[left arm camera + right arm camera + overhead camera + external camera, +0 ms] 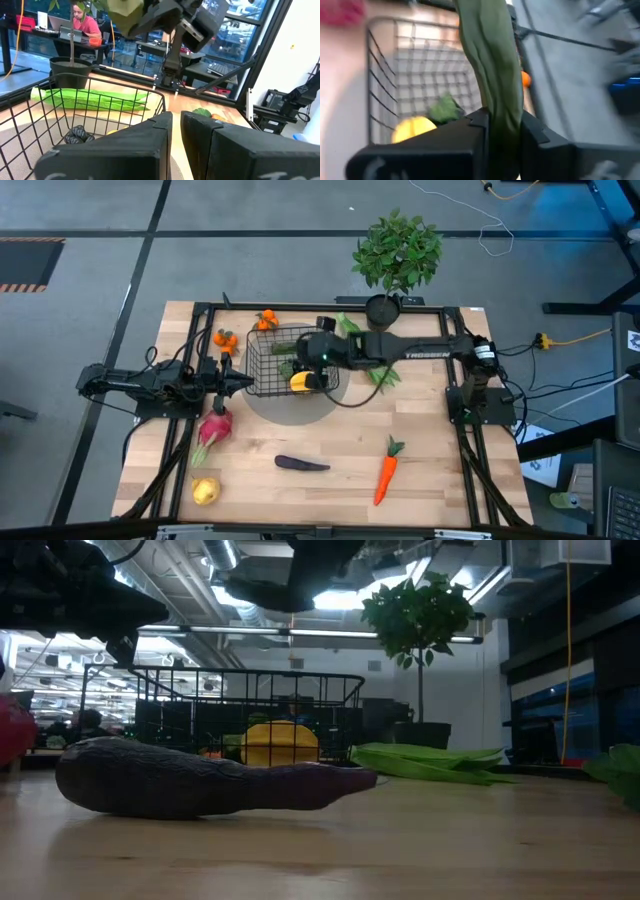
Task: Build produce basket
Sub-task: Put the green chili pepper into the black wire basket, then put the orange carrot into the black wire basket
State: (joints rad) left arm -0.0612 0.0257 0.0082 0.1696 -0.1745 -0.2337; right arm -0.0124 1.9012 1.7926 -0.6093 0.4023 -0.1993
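Right hand (312,370) hovers over the basket (268,362), seemingly gripping something.

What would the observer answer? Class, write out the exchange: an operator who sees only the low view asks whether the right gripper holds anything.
Observer: Yes. The right gripper is shut on a pod, over the basket.
Operator: Where is the left gripper?
Observer: The left gripper is at the basket's left side.
Operator: Is anything in the basket besides the yellow fruit?
Observer: Grapes lie on its floor.
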